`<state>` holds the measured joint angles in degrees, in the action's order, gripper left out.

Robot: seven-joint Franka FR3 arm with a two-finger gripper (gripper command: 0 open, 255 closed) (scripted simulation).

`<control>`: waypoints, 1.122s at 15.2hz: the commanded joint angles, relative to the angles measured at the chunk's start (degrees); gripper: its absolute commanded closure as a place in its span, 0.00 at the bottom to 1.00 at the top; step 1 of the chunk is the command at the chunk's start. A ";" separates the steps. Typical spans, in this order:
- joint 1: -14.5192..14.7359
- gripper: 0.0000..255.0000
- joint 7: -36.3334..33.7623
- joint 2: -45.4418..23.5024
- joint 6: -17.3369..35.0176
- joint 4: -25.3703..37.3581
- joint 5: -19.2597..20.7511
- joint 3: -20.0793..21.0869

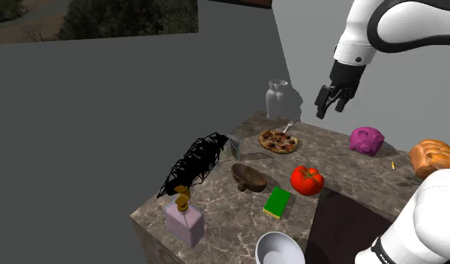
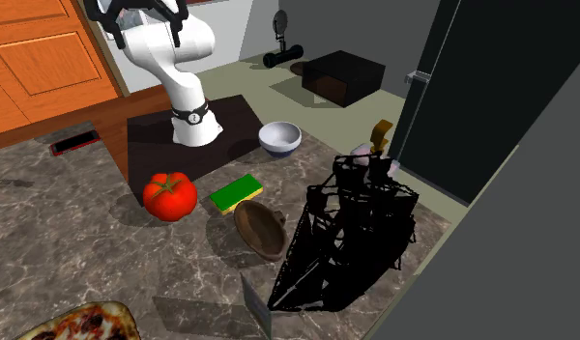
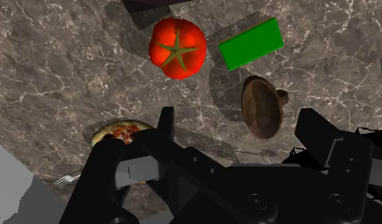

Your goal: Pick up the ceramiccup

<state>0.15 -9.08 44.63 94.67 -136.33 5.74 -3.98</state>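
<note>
— Well, where is the brown, bowl-shaped cup [image 1: 248,177]?
— Lying on the grey marbled bench [image 1: 216,217], near the glossy red tomato [image 1: 307,180], to the tomato's left in the shoulder view.
— And the all-black claw [image 1: 330,105]?
— Its fingers stand apart and clasp nothing. It hangs in the air, high above the tomato and farther back, well apart from the cup.

Reads as brown veined marble with a dull sheen across the counter [image 1: 343,161]. Shows dark grained wood on the shallow bowl [image 1: 250,177] and smooth, glossy skin on the red tomato [image 1: 307,180]. Looks matt on the green sponge [image 1: 277,202], smooth and glazed on the white bowl [image 1: 280,250].
</note>
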 commanded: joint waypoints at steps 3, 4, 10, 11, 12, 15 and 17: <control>0.53 0.00 -0.88 -1.79 3.74 -2.05 -0.38 0.69; 0.80 0.00 -1.31 -2.82 5.64 -2.97 -0.55 1.04; 2.38 0.00 -3.88 -10.68 17.15 -6.89 -1.39 3.16; 2.61 0.00 -4.31 -12.26 19.07 -7.27 -1.49 3.53; 2.85 0.00 -4.74 -13.92 20.98 -7.58 -1.56 3.89; 3.49 0.00 -6.08 -19.30 26.64 -7.99 -1.65 5.01; 3.84 0.00 -7.02 -23.18 30.28 -7.85 -1.57 5.77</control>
<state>3.99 -16.05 23.15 122.97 -144.00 4.02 1.73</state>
